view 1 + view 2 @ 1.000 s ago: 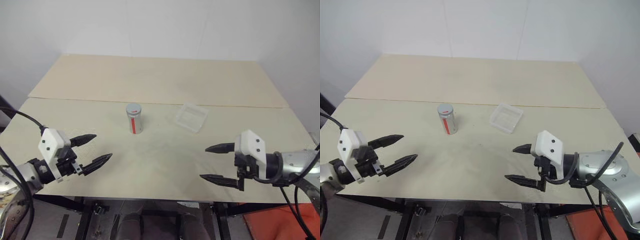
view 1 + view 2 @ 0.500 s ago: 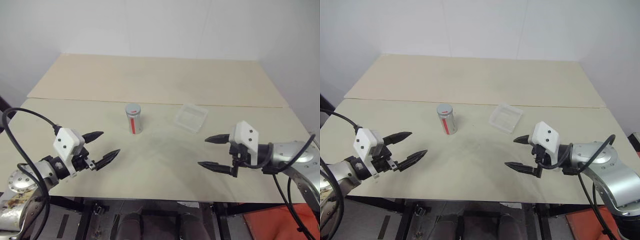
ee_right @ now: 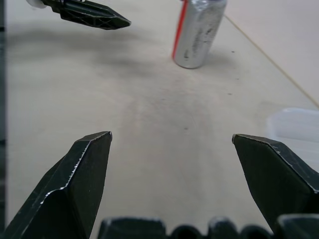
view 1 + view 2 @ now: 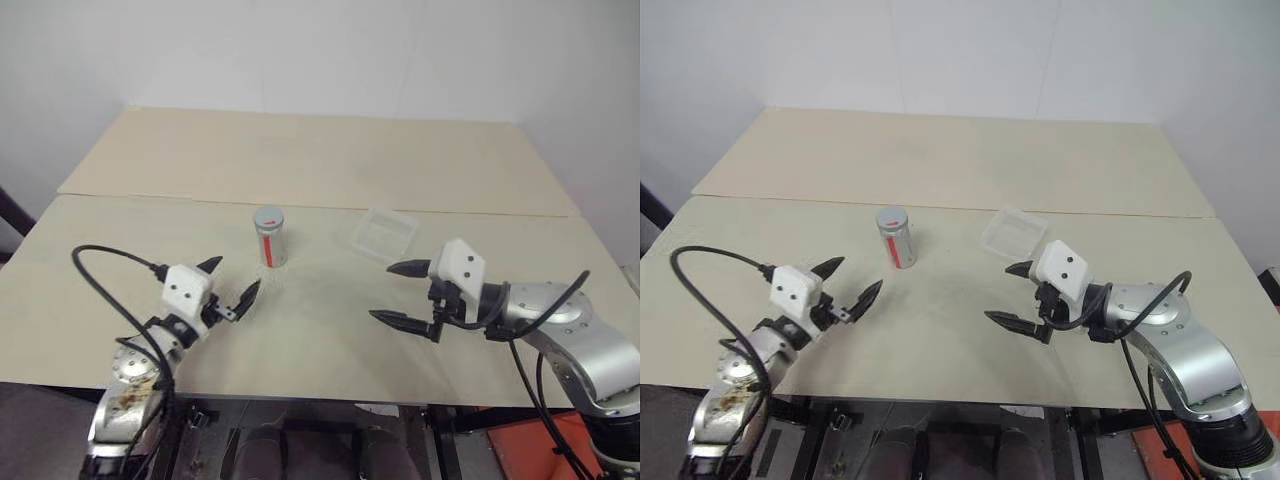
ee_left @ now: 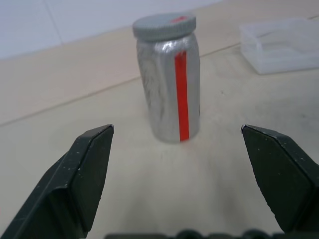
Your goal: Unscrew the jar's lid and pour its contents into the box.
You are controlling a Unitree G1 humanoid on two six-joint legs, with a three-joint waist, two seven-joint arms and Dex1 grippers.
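Both arms have come in toward the middle of the table [image 4: 120, 250] since a second ago: the left gripper [image 4: 232, 288] has slid forward and inward until it sits just short of the jar [image 4: 269, 237], and the right gripper [image 4: 400, 293] has drifted left, closer to the box [image 4: 384, 234]. Each pair of fingers stands wide open and holds nothing. From where I stand, the risk looks like the left approach: the jar is tall for its footprint and stands free, so if one finger [image 5: 87, 172] reaches its side before the other, I'd expect it to tip or skid rather than be caught. A grasp too high could also pin the lid [image 5: 164, 26] and leave nothing for the other hand to turn, and the smooth metal side might spin inside a loose grip once twisting starts. The right gripper passes near the light clear box and could nudge it away from a handy pouring spot. As for the jar, it is a small silver-grey cylinder, upright near the middle of the table, with a red stripe running down the side facing the robot and its flat grey lid on, showing a small red mark on top. The box lies well apart to its right, shallow and see-through, and looks empty.
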